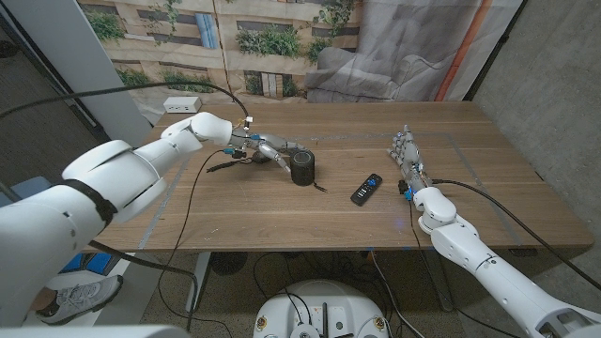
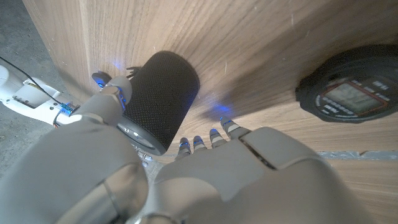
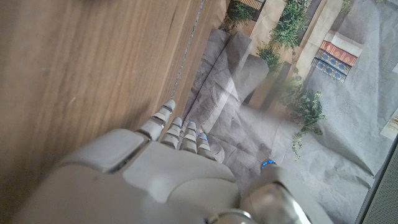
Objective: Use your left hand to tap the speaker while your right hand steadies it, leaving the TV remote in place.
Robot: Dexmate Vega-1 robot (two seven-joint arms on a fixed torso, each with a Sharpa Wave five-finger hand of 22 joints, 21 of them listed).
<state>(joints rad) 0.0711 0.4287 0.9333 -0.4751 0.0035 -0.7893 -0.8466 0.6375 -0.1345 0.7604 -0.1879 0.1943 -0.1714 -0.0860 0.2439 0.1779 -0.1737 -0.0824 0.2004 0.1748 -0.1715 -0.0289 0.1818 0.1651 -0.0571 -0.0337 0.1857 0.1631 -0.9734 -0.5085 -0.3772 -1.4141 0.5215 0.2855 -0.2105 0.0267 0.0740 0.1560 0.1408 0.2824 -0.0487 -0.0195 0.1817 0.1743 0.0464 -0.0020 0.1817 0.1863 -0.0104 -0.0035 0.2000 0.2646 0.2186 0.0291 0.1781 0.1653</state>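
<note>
While the right hand [image 1: 409, 155] stands apart on the counter's [image 1: 282, 216] right side w/ fingers straight and released, holding nothing, the head view has the left hand [image 1: 263, 150] reaching to the speaker [image 1: 302, 168] at counter centre, fingers at its side. Remote [image 1: 367, 189] lies just right of the speaker, between it and the right hand.

Left wrist view: thumb touches one side of the speaker [image 2: 160, 99], the other fingers [image 2: 211, 138] lie extended near it; full grasp can't be told. A round black timer [image 2: 351, 93] sits nearby.

Right wrist view: fingers [image 3: 180, 132] extended, empty, beside the counter edge.
</note>
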